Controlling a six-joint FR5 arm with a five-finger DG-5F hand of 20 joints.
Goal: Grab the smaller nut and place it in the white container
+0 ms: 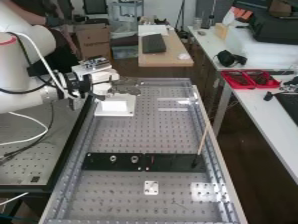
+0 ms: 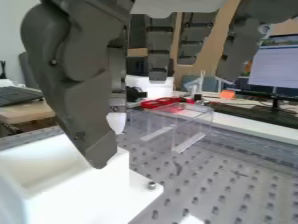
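Robot hand (image 2: 83, 90), nearly closed, hangs above the white container (image 2: 73, 195), left and far on the surface (image 1: 120, 132). Smaller nut: on the black bar; probably light, rigid, slippery, best pinched across opposite flats. Container contents are unclear. Far right, red trays (image 1: 246, 86) hold dark items.

There is room for a hand over the bench (image 1: 130, 136) between the white box (image 1: 116, 106) and the black bar (image 1: 174, 163). The box's walls stand in the way from the sides, but its top is open. A see-through box (image 2: 174, 122) stands near it. A thin, tilted stick (image 1: 203, 139) pokes up at the bar's right end.
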